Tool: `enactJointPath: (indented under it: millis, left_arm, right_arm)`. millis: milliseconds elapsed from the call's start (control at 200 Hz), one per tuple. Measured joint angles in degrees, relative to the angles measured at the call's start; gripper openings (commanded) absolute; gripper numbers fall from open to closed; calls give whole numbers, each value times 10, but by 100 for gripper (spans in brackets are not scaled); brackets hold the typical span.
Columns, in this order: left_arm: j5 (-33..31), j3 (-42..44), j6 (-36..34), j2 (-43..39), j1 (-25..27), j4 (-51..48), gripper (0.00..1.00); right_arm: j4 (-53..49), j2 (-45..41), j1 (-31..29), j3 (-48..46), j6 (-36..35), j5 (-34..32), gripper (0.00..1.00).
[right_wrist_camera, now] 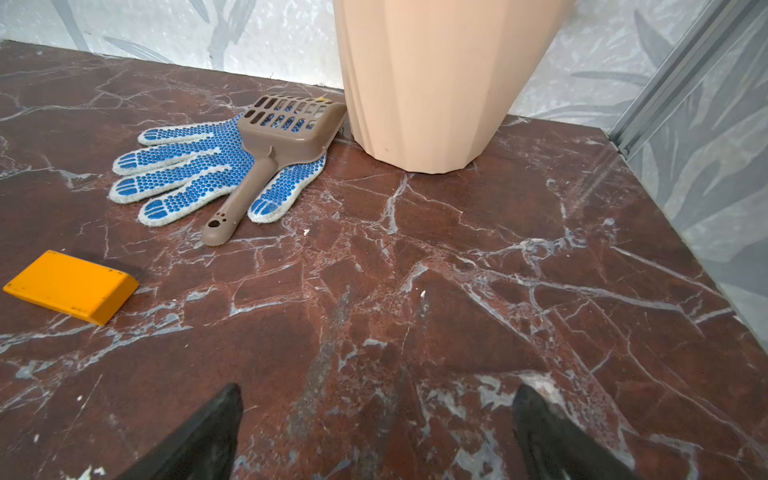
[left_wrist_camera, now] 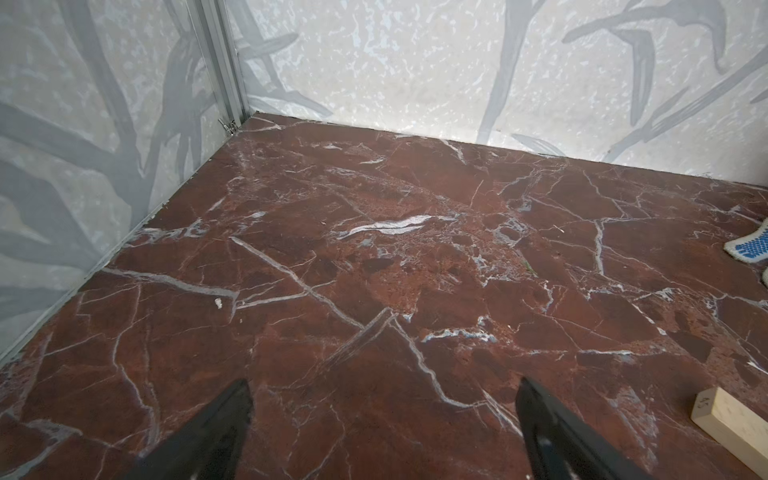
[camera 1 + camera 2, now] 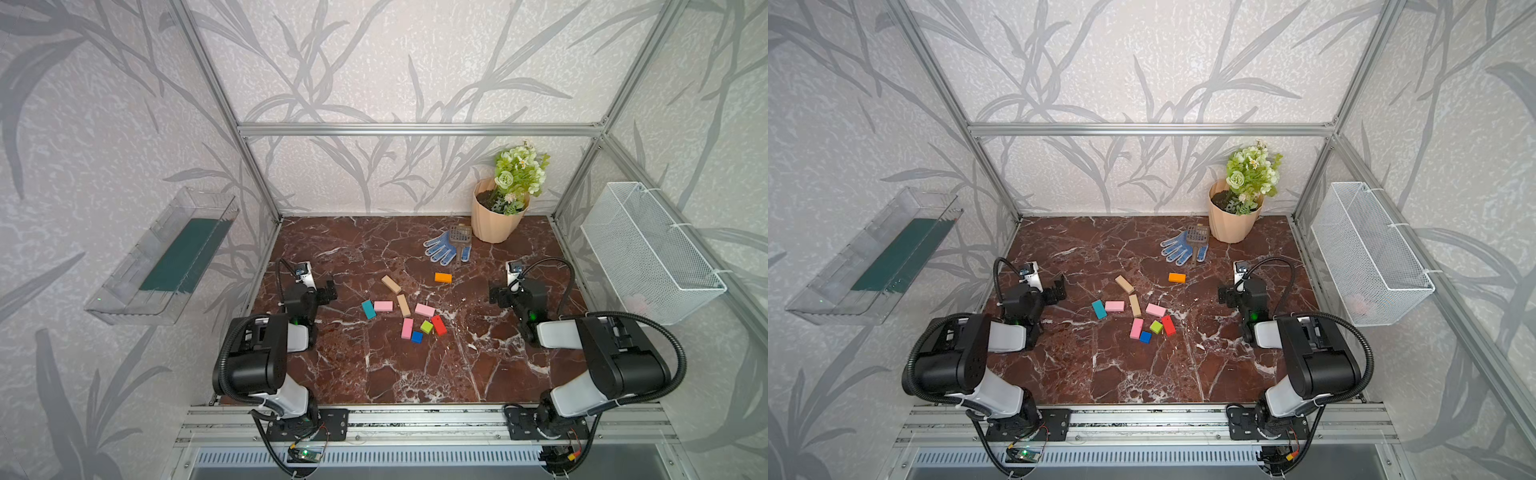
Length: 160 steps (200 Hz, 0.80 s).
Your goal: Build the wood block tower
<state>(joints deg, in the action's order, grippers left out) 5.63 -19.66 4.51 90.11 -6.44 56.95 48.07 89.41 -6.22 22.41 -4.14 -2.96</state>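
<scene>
**Left jaws:** open wide and empty. The fingers stand well apart over the bare surface, with only marble between them.

**Right jaws:** open wide and empty. The fingers are spread over bare surface.

**Blocks****:** ten, all lying loose on the surface between the two sets of jaws. No block rests on another.
- Teal block: the one nearest the left jaws.
- Pink blocks: one lies just beside the teal block on the right-jaws side. The other two are in the middle of the group.
- Tan blocks: both mid-group. The left wrist view shows one near the left jaws' finger, apart from it.
- Green cube: between a pink block and the red block.
- Blue cube: just beside the same pink block.
- Red block: on the right-jaws side of the group.
- Orange block: apart from the group. It lies ahead of the right jaws and off toward the left jaws.

**Glove****:** flat on the surface, ahead of the right jaws and beyond the orange block.

**Scoop****:** lying on the glove, its head against the pot.

**Pot****:** holds flowers and stands farthest ahead of the right jaws.
</scene>
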Motion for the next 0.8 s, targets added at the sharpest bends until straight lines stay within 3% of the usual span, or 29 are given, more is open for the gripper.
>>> enactJointPath:
  millis: [800]
  left_arm:
    - [0,0,0,0,1,-7,99]
  right_arm:
    - [0,0,0,0,-2,0,99]
